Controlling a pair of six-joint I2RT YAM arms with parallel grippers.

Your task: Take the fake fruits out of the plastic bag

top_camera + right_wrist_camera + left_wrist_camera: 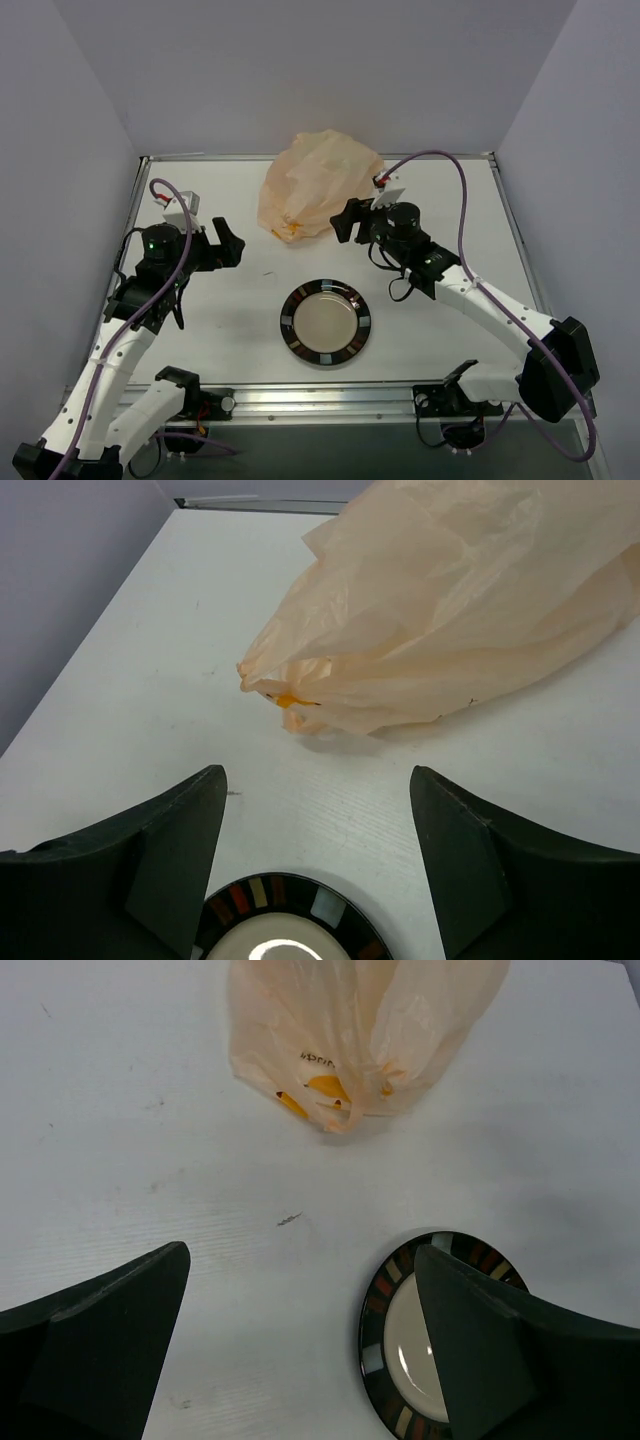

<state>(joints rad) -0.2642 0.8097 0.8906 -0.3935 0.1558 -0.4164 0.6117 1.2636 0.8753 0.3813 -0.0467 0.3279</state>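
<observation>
the plastic bag bears small dark print, too blurred to read.

From above I see a white table boxed in on three sides by plain walls of pale lilac-grey: a back wall, a left wall and a right wall, each separated from the tabletop by metal trim. A thin metal trim runs along the table's far edge and down both sides; a broader metal rail closes the near edge. Light is even and diffuse, casting only soft, faint shadows. In my left wrist view the tabletop shows a fine ribbed grain, one small dark scuff and a few fainter specks.
</observation>
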